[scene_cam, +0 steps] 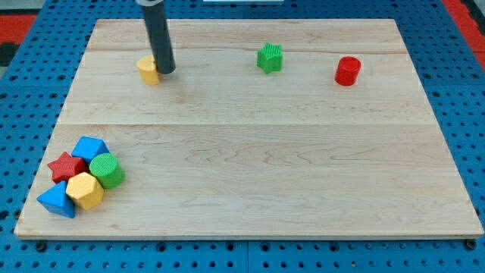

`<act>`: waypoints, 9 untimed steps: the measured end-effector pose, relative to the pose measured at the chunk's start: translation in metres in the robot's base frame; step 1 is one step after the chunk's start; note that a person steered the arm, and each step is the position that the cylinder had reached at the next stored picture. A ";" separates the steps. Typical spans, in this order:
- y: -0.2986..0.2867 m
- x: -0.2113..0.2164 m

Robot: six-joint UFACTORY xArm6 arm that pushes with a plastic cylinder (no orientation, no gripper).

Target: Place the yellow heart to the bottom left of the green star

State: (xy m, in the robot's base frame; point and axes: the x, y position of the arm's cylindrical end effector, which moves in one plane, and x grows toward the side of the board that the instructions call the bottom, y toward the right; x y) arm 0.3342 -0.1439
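Note:
The yellow heart (148,70) lies near the board's top left, partly hidden by my rod. My tip (166,70) touches the heart's right side. The green star (269,58) sits at the top centre, well to the right of the heart and my tip.
A red cylinder (348,70) stands at the top right. At the bottom left is a cluster: a blue block (90,147), a red star (66,166), a green cylinder (107,170), a yellow hexagon (85,190) and a blue triangle (57,201). The wooden board (265,167) lies on a blue pegboard.

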 end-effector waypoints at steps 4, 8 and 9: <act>-0.050 -0.067; 0.055 -0.002; 0.034 -0.030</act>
State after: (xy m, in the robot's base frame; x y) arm 0.3040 -0.1094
